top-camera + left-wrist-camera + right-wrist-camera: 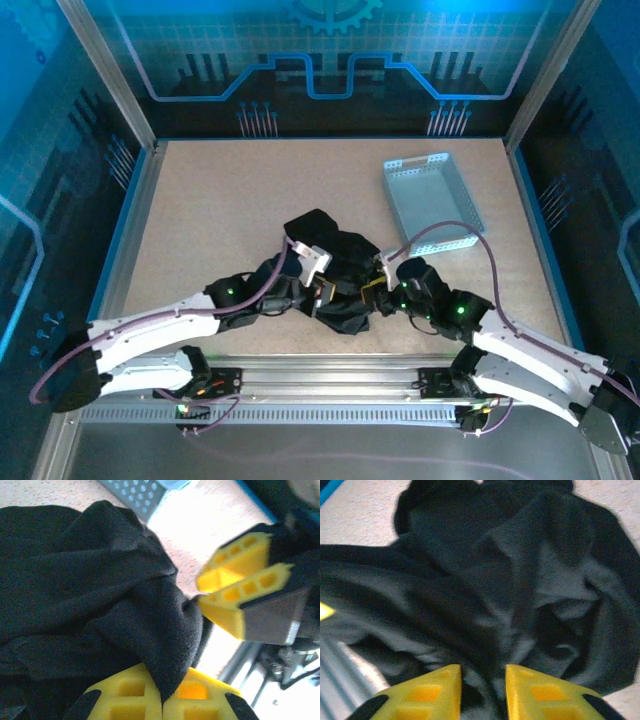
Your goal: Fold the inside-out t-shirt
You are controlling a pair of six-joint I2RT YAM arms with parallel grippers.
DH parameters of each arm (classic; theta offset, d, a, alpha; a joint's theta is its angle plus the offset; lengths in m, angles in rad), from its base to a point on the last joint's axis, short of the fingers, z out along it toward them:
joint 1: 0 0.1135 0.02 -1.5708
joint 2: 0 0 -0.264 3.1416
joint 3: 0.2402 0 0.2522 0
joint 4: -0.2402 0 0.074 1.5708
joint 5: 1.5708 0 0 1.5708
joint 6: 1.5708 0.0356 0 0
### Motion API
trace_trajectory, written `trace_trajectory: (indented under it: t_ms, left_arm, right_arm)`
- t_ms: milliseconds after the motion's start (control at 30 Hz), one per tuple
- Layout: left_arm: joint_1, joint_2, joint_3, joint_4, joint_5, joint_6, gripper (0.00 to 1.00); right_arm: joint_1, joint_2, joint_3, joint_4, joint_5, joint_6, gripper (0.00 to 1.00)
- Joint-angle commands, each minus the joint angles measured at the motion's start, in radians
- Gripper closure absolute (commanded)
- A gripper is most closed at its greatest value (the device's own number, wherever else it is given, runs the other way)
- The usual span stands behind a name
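**Mia:** Where is the black t-shirt (335, 262)?

**Ben:** It lies in a crumpled heap on the table (220, 210). That is in the lower middle of the top view, right in front of the two arms.

**Mia:** Is it flat?

**Ben:** No. It is all bunched up, with lots of folds and bumps.

**Mia:** What is the left gripper (162, 700) doing?

**Ben:** Its yellow fingers sit at the bottom of the left wrist view. They are squeezed together, and a fold of the black cloth is pinched between them.

**Mia:** And the right gripper (482, 680)?

**Ben:** In the right wrist view its two yellow fingers sit at the bottom edge with a gap between them. Dark cloth shows in that gap and spreads out above it.

**Mia:** Are the two grippers near each other?

**Ben:** Yes. From the top, both are at the heap, the left one on the left and the right one on the right. In the left wrist view the right one comes in from the right side, and its tips touch the cloth.

**Mia:** What else is on the table?

**Ben:** A grey tray (415, 163) with little holes. It sits in the upper right part of the table, set at a slant, apart from the heap.
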Motion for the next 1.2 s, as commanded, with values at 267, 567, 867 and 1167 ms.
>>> trace_trajectory:
  t_ms: [267,567,867,1167]
  left_arm:
    - [0.176,0.004,-0.041,0.193,0.322,-0.213,1.0]
    - [0.201,0.03,-0.003,0.158,0.318,-0.2,1.0]
    - [0.201,0.003,-0.02,0.147,0.303,-0.202,1.0]
    - [0.206,0.014,-0.011,0.143,0.297,-0.197,1.0]
  right_arm:
    - [0.122,-0.11,0.084,-0.057,0.062,-0.068,0.59]
    - [0.339,0.024,0.158,-0.037,0.165,-0.036,0.57]
    - [0.295,0.093,0.193,-0.107,0.238,-0.044,0.55]
    - [0.294,0.178,0.239,-0.201,0.322,0.009,0.76]
